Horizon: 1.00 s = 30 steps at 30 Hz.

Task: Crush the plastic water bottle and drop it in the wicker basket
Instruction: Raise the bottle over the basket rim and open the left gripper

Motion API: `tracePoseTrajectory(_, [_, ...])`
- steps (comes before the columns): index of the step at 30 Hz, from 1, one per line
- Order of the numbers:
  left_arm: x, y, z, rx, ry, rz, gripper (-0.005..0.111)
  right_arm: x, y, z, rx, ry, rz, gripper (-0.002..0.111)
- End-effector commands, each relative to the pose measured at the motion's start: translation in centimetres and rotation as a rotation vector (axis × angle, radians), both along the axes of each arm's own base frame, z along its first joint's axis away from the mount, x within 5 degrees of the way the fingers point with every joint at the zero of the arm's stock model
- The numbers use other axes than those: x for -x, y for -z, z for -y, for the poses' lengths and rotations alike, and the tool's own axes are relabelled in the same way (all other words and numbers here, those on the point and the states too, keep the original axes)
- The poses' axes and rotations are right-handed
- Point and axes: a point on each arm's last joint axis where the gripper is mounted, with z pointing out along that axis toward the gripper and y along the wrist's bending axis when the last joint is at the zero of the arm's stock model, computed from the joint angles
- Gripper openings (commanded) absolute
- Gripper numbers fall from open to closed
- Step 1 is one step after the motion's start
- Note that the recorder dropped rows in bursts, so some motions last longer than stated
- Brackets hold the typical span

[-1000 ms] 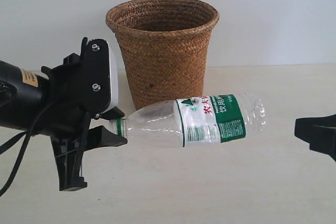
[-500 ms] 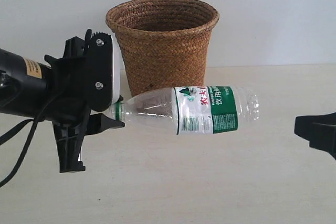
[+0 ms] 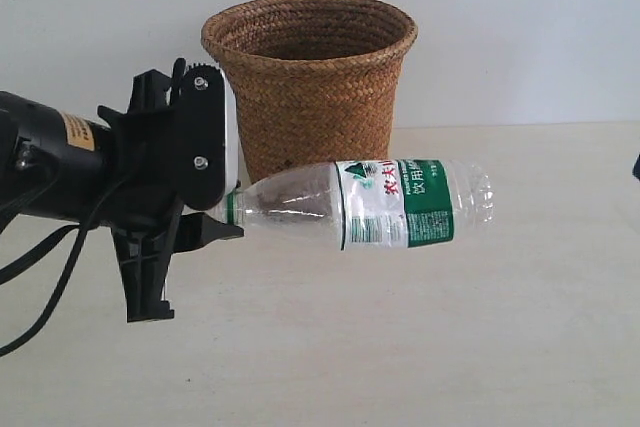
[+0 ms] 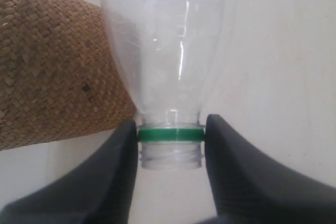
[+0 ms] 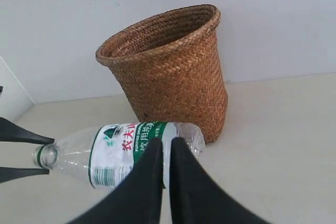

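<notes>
At 9 o'clock in the exterior view, the left gripper (image 3: 224, 219) is clenched on the neck of the plastic water bottle (image 3: 370, 205). The left wrist view shows its two black fingers (image 4: 113, 171) pressing on either side of the green collar ring (image 4: 170, 134), just beside the threaded mouth. The bottle lies roughly level across the centre of the exterior view, with its mouth toward 9 o'clock and its base toward 3 o'clock. Its green-and-white label (image 3: 398, 203) with red characters faces the camera. Behind the bottle, at 12 o'clock, the wicker basket (image 3: 310, 97) stands upright on the beige table (image 3: 450, 347); a small dark spot (image 4: 85, 87) marks its side. On the right gripper (image 5: 166, 145), the fingers are drawn together with only a thin slit between them, gripping nothing. Only a dark sliver of it shows at the 3 o'clock edge of the exterior view, well apart from the bottle.
</notes>
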Motion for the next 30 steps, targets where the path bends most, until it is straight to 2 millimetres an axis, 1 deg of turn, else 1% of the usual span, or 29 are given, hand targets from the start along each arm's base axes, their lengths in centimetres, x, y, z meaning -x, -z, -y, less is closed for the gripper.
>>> tracePoseTrajectory(1, [0.4,1.1,0.2,-0.005,-0.019,-0.136,0.004,0.5,1.0,0.2,0.007,-0.002,-0.028,0.001])
tracePoseTrajectory(4, [1.2,2.0,0.4,-0.031,0.012,-0.272,0.004,0.5,0.9,0.2,0.004,0.000,-0.022,0.001])
tracePoseTrajectory(7, [1.9,2.0,0.9,0.034,0.009,-0.370,0.004,0.4,0.9,0.2,0.001,0.003,-0.016,0.001])
tracePoseTrajectory(9, [2.2,1.9,1.1,0.054,0.032,-0.401,0.004,0.4,0.9,0.2,0.001,0.003,-0.016,0.001])
tracePoseTrajectory(13, [1.9,1.8,1.1,0.057,0.042,-0.362,0.004,0.4,0.9,0.2,0.001,0.003,-0.016,0.001])
tracePoseTrajectory(15, [1.5,1.7,1.1,0.051,0.039,-0.300,0.004,0.4,0.9,0.2,0.001,0.001,-0.020,0.001])
tracePoseTrajectory(16, [1.0,1.4,1.1,0.054,0.032,-0.239,0.004,0.5,0.9,0.2,0.002,0.001,-0.022,0.001])
tracePoseTrajectory(18, [-0.3,0.4,1.2,0.086,0.002,-0.086,0.004,0.5,1.0,0.2,0.003,-0.001,-0.030,0.001])
tracePoseTrajectory(20, [-1.6,-1.3,1.3,0.142,-0.035,0.071,0.004,0.5,1.1,0.2,0.006,-0.005,-0.040,0.001])
tracePoseTrajectory(21, [-2.1,-2.2,1.3,0.170,-0.054,0.121,0.004,0.5,1.1,0.2,0.006,-0.006,-0.045,0.001])
tracePoseTrajectory(24, [-4.2,-5.6,0.4,0.255,-0.132,0.233,0.004,0.5,1.1,0.2,0.008,-0.008,-0.049,0.001])
tracePoseTrajectory(25, [-5.5,-7.8,-0.6,0.259,-0.150,0.301,0.004,0.5,1.2,0.2,0.009,-0.009,-0.053,0.001])
tracePoseTrajectory(27, [-5.6,-9.3,-1.1,0.170,-0.084,0.272,0.004,0.5,1.2,0.2,0.010,-0.010,-0.054,0.001])
tracePoseTrajectory(29, [-5.2,-9.5,-1.2,0.124,-0.041,0.159,0.004,0.5,1.2,0.2,0.009,-0.008,-0.051,0.001])
tracePoseTrajectory(30, [-4.6,-9.2,-1.1,0.092,-0.005,0.067,0.004,0.5,1.1,0.2,0.006,-0.006,-0.045,0.001])
